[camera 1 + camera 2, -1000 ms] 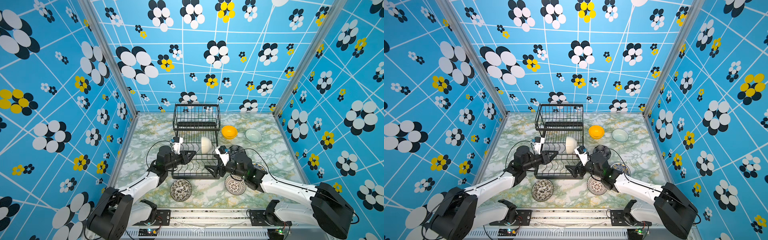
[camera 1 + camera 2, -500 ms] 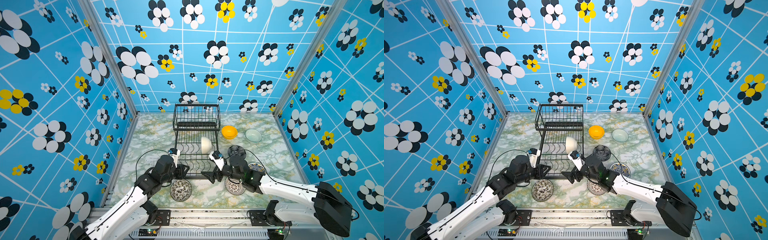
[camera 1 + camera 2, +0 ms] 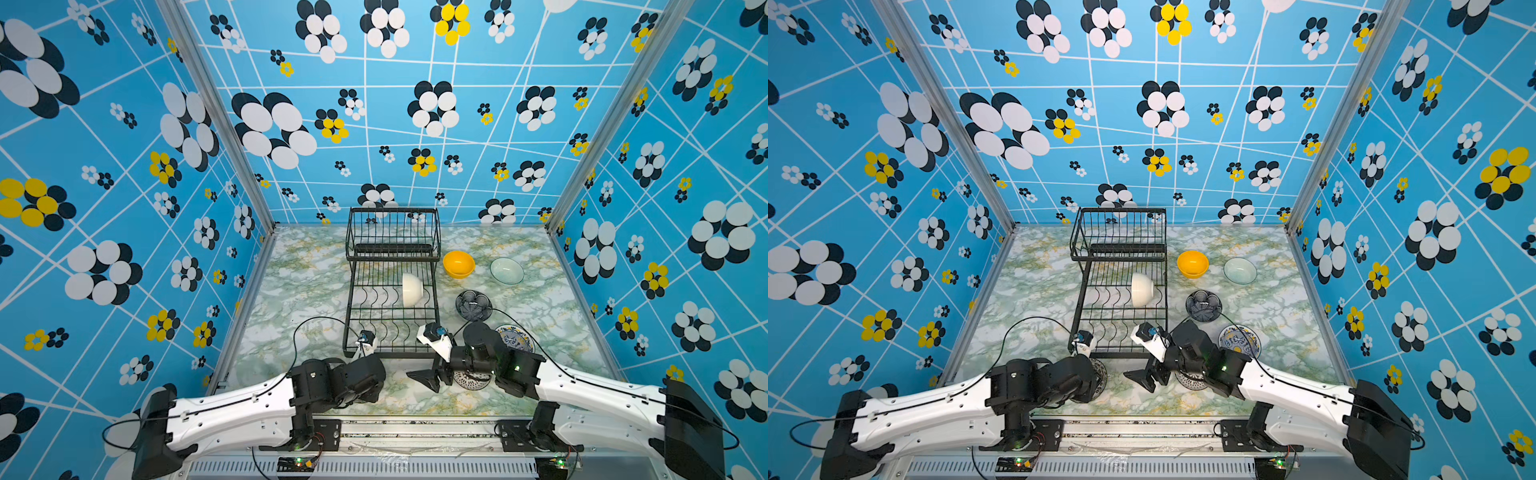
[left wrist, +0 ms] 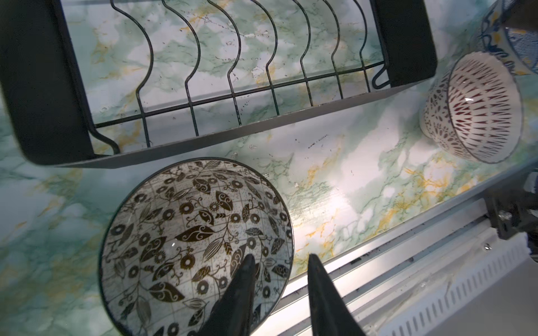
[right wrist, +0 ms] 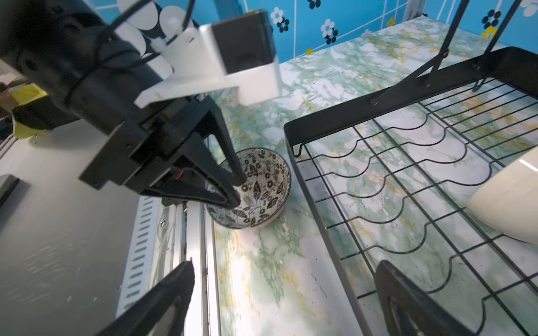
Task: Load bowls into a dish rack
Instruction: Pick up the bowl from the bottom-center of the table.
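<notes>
Black-and-white leaf-patterned ceramic bowl [image 4: 186,232] is next up, with one of seven bowls racked.

The left fingers [image 4: 241,291] stand partly open astride this bowl's rim, one tip inside and the other outside over the marble-look surface [image 4: 334,174], with nothing clamped yet. The black wire dish rack [image 4: 43,87] lies just beyond the tips. The right fingers [image 5: 168,296] gape fully and hold nothing, the rack's near corner beside one tip. Only the cream-white ceramic bowl [image 3: 412,289] sits in the rack, on its side among the dividers. Left to load, well beyond both pairs of fingers, are the plain yellow bowl [image 3: 458,264], clear glass bowl [image 3: 506,270] and dark navy bowl [image 3: 473,305]. Nearer the right fingers are the blue-and-yellow patterned bowl [image 3: 515,338] and red-and-white patterned bowl [image 4: 471,107].
</notes>
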`<action>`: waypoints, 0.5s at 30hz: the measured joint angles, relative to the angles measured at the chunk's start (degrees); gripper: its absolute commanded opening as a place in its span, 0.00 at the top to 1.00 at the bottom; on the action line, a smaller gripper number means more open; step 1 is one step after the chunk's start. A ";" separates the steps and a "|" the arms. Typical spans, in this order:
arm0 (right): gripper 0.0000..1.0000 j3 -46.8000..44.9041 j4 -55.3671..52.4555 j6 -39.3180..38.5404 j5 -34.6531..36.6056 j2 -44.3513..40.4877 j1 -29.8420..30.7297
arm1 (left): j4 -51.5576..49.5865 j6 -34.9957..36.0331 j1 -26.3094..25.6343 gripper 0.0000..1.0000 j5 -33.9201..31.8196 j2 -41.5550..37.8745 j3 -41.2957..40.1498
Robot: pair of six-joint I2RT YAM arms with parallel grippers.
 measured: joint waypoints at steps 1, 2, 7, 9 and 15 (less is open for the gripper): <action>0.00 -0.52 0.00 -0.33 -0.33 -0.55 0.00 | 0.00 -0.79 -0.66 0.67 -0.76 1.86 0.90; 0.00 -1.09 -0.02 -0.76 -0.48 -1.05 0.00 | 0.02 -1.55 -1.16 0.67 -1.42 3.65 1.75; 0.00 -2.60 -0.15 -2.08 -0.96 -1.60 0.00 | 0.92 -3.78 -2.25 0.67 -2.82 8.94 2.89; 0.00 -2.60 -0.17 -2.58 -1.27 -1.60 0.00 | 1.22 -4.66 -2.62 0.67 -3.10 10.49 2.89; 0.00 -2.60 -0.20 -2.86 -2.10 -1.60 0.00 | 1.55 -7.43 -3.37 0.69 -3.30 13.33 2.89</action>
